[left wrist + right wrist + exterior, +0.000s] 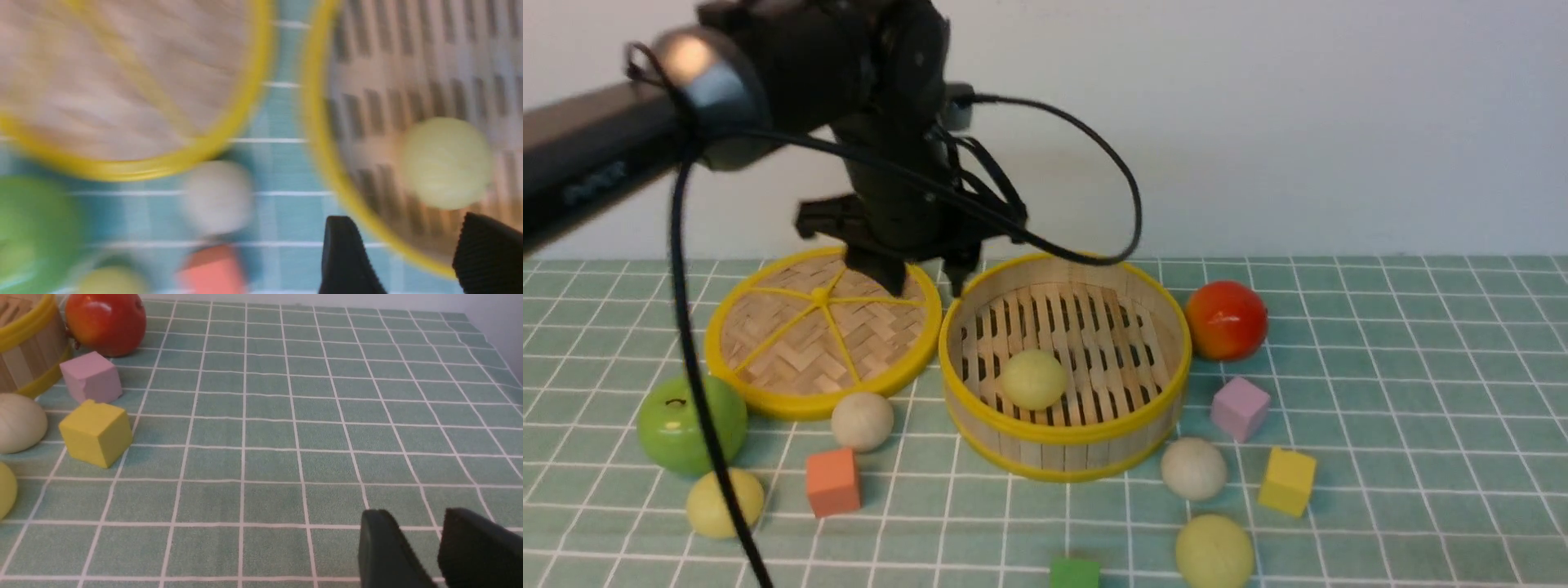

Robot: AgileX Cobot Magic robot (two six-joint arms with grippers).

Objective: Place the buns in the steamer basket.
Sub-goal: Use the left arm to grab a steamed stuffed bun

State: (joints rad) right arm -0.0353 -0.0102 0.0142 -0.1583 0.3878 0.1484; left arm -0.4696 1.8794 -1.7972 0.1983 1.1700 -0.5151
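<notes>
Nearest the lens, one green cube (1074,573) sits on the tiled counter (1421,367), cut by the frame edge.

There are two end effectors. The left end effector (923,282) hangs over the gap between lid and basket, its jaws spread wide with nothing between them. The right end effector (433,555) is over bare counter, jaws parted and empty.

One steamer basket (1062,445) stands mid-counter: round, with bamboo slat walls, a slatted floor and yellow rims. One flat woven lid (821,331) with yellow spokes lies just beside it on the left.

One green apple (690,425) and one red-orange fruit (1226,320) sit on opposite sides.

Five buns, smooth matte balls:
- One yellow-green bun (1033,379) lies on the basket floor.
- A second yellow-green bun (707,505) is near the apple.
- A third yellow-green bun (1214,553) is near the front.
- One off-white bun (862,420) is by the lid.
- Another off-white bun (1193,468) is right of the basket.

Four cubes in all, the others being orange cube (832,482), pink cube (1240,407) and yellow cube (1287,481).
</notes>
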